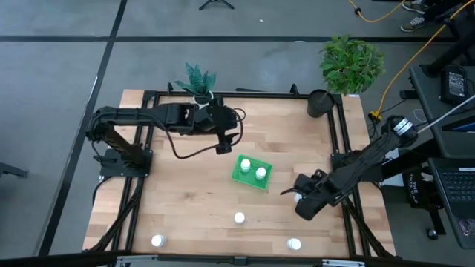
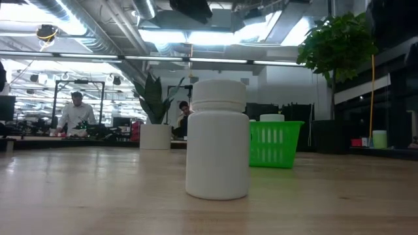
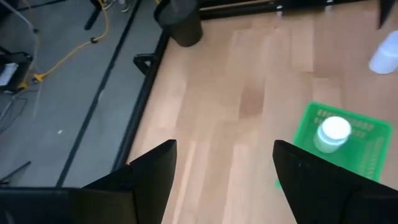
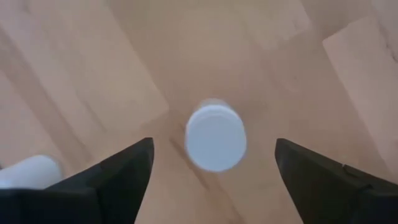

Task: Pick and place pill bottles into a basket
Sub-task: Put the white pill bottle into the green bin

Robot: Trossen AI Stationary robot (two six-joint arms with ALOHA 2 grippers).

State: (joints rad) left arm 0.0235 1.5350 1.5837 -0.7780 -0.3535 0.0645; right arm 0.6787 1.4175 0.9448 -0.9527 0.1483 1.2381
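Hovering right gripper, fingers wide, straddling pill bottle standing on desk. Best descend centred, close below cap. Left gripper wide, empty near green basket holding two bottles.

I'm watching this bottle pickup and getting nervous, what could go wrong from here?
1. The right pincer hangs open over an upright pill bottle. If it comes down off-centre, a finger could tip the bottle and send it rolling.
2. The green basket already holds two bottles, so a careless drop could knock them or land on its rim.
3. The left pincer, open, hovers near the basket and could get in the right arm's way.
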